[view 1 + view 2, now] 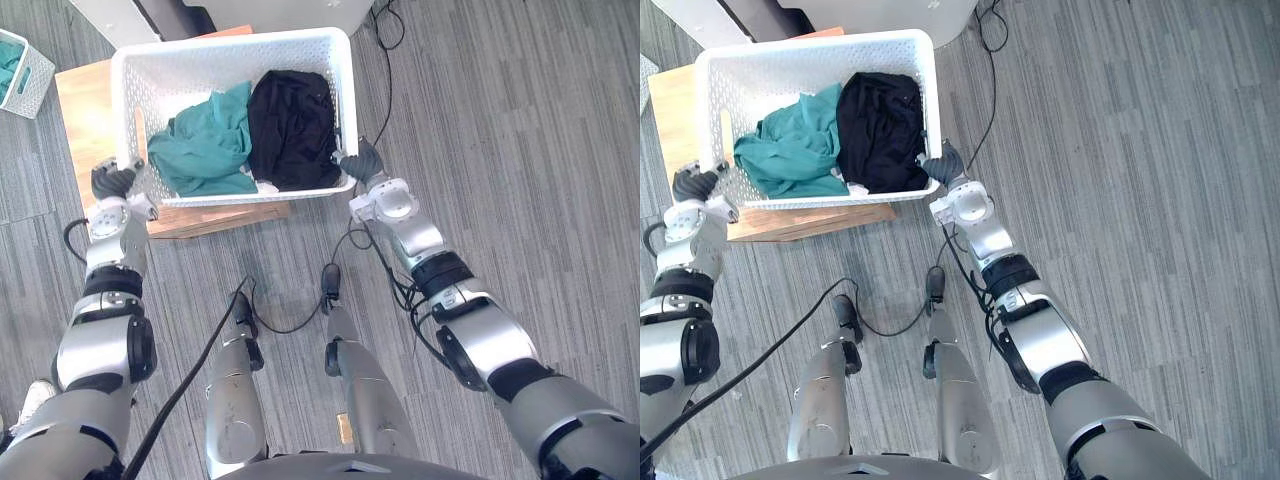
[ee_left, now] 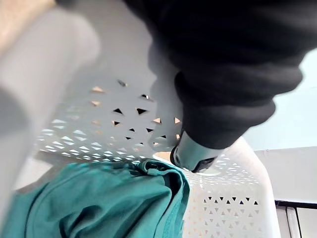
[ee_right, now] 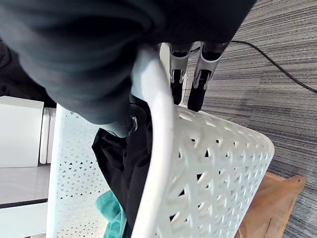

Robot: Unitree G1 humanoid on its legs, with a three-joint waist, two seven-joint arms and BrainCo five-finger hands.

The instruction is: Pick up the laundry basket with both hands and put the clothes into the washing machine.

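Observation:
A white perforated laundry basket [image 1: 230, 45] stands on a low wooden table [image 1: 85, 100]. Inside lie a teal garment [image 1: 205, 145] on the left and a black garment [image 1: 292, 125] on the right. My left hand [image 1: 112, 181] grips the basket's near left corner, its thumb [image 2: 193, 156] inside the wall above the teal cloth. My right hand [image 1: 362, 160] grips the near right corner. Its fingers [image 3: 195, 89] lie outside the wall and its thumb [image 3: 124, 126] reaches inside over the rim.
A white appliance [image 1: 300, 12] with a dark front part [image 1: 175, 15] stands just beyond the table. A smaller white basket [image 1: 20, 70] with teal cloth sits on the grey carpet at the far left. Open carpet stretches to the right.

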